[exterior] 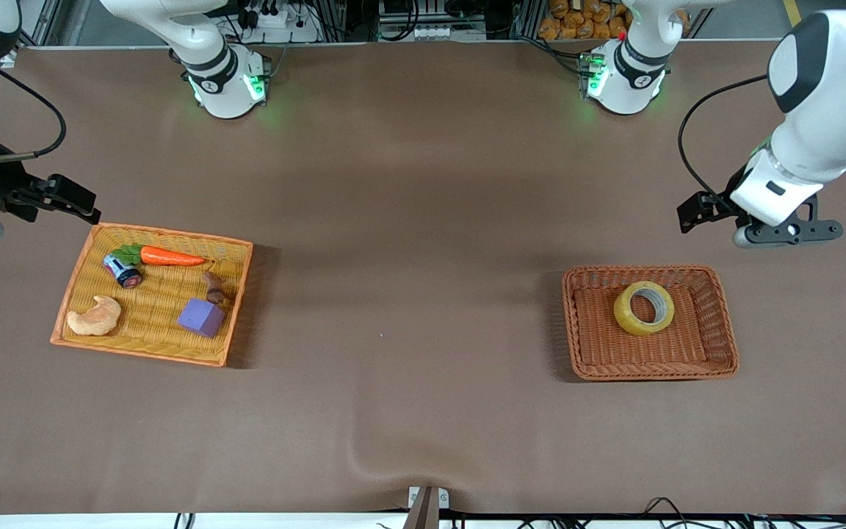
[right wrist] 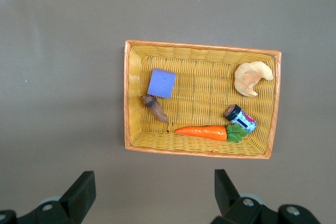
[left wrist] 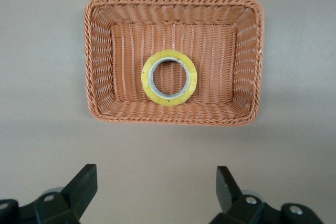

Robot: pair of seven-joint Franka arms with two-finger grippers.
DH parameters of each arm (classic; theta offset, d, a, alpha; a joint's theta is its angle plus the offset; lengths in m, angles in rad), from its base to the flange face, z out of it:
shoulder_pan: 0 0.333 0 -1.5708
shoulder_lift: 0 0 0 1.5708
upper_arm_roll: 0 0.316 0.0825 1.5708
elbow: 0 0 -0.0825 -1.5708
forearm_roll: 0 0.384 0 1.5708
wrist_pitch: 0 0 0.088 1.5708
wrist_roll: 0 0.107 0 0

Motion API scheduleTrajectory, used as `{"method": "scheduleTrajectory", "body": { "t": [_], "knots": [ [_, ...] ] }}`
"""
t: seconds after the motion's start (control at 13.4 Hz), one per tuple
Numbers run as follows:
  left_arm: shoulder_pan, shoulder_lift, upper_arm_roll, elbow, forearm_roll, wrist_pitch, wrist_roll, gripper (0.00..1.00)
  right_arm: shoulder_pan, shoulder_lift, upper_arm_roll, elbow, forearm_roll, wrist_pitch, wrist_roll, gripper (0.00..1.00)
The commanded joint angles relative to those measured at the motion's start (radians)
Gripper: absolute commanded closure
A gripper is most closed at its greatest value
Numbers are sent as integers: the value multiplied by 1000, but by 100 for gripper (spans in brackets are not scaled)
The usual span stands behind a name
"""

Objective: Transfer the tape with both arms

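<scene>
The tape (exterior: 644, 308) lies flat in the brown basket (exterior: 725, 353) toward the left arm's end of the table, its grey-white core facing up. The left gripper (left wrist: 156, 190) hangs over bare cloth just beside that basket, fingers spread wide — nothing between them. The right gripper (right wrist: 155, 192) hovers beside the yellow tray (exterior: 79, 261), fingers apart too. In the tray: a carrot (exterior: 170, 256), a croissant (exterior: 95, 317), a purple block (exterior: 201, 317) and a small jar (exterior: 123, 270).

Even, bright overhead light is cast on the brown surface (exterior: 423, 220); soft shadows are thrown beside both baskets.
</scene>
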Motion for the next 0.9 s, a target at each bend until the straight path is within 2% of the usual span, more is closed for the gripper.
{"method": "scheduleTrajectory", "body": {
  "t": [0.0,0.52,0.82],
  "knots": [
    [13,-14,-4,62,-23,-60,44,0,-3,13,5,27,-4,-18,2,0],
    [1,7,9,335,-29,-366,100,0,-2,11,5,27,-4,-18,2,0],
    [-8,52,14,412,-42,-384,97,0,0,13,5,27,-4,-15,4,0]
  ]
}}
